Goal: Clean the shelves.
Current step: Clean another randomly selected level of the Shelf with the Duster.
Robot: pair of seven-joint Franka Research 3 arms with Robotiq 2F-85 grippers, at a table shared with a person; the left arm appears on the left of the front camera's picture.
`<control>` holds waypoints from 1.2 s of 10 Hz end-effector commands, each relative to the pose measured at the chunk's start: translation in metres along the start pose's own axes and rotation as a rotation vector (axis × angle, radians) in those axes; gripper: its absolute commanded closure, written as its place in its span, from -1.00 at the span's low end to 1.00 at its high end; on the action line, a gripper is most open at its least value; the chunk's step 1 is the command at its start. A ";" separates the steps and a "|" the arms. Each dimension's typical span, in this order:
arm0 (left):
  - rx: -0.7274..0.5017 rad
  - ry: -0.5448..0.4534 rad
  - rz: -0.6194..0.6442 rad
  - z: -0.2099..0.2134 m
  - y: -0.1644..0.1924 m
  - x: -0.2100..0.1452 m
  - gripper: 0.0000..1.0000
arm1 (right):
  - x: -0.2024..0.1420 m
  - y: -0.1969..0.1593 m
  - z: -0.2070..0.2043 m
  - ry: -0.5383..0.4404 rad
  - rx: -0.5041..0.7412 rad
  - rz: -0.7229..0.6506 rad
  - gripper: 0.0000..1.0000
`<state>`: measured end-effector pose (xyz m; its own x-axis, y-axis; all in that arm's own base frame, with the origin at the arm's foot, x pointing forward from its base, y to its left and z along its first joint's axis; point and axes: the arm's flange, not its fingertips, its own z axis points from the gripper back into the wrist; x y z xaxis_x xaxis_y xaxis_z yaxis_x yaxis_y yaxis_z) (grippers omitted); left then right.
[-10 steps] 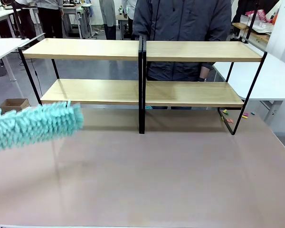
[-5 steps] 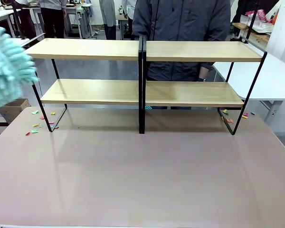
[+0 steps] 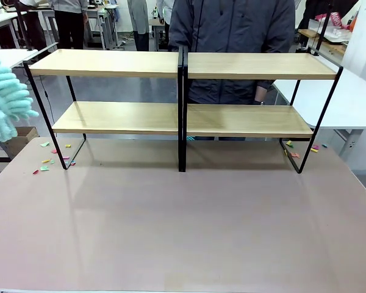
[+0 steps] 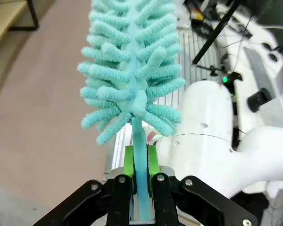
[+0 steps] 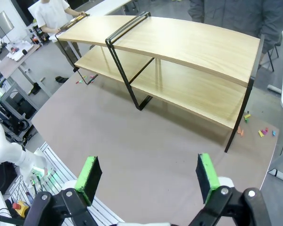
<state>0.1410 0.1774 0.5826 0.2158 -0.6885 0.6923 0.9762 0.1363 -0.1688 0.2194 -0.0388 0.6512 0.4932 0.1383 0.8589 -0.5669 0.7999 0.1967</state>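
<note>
At far left of the front view: teal duster (image 3: 5,101), fluffy head partly cut by the picture edge, raised level with the shelf boards, off the left end of the shelves (image 3: 183,91). In the left wrist view: left gripper (image 4: 140,165) clamped on the duster's thin teal handle, green pads (image 4: 128,162) pressed against both sides of it, head rising straight above the fingers.

Below the duster, at the table's (image 3: 183,232) left rear corner: small coloured scraps (image 3: 49,160) scattered beside the left foot of the black frame.

Centre: shelves standing across the far half of the table, two light wooden boards divided by a black central upright (image 3: 182,110). Both tiers bare. Wide open tabletop between the frame's feet and the near edge. Behind the rack: person in a dark jacket (image 3: 232,36), close to the far edge.

Right: more coloured scraps (image 3: 302,150) by the right foot of the frame, near the table's right edge. White table (image 3: 354,101) adjoining past that corner.

In the right wrist view: right gripper (image 5: 146,176) held high above the near table edge, fingers wide apart, nothing between the pads.

Compared with one second ago: duster no longer stretched low over the left part of the table; now lifted and drawn back to the left border. Left scraps, then hidden, now exposed. Shelves unmoved.
</note>
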 end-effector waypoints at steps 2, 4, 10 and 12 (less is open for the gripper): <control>-0.025 -0.027 -0.037 0.001 -0.005 -0.004 0.74 | 0.000 0.000 0.000 -0.006 0.015 0.003 -1.00; -0.025 -0.027 -0.037 0.001 -0.005 -0.004 0.74 | 0.000 0.000 0.000 -0.006 0.015 0.003 -1.00; -0.045 -0.140 0.104 0.039 0.028 -0.011 0.74 | 0.000 0.000 0.000 -0.006 0.015 0.003 -1.00; -0.015 -0.243 0.183 0.098 0.055 -0.023 0.74 | 0.000 0.000 0.000 -0.006 0.015 0.003 -1.00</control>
<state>0.1785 0.2406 0.6000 0.3621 -0.5458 0.7556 0.9319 0.2300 -0.2805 0.2195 -0.0389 0.6512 0.4934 0.1382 0.8588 -0.5669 0.7999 0.1969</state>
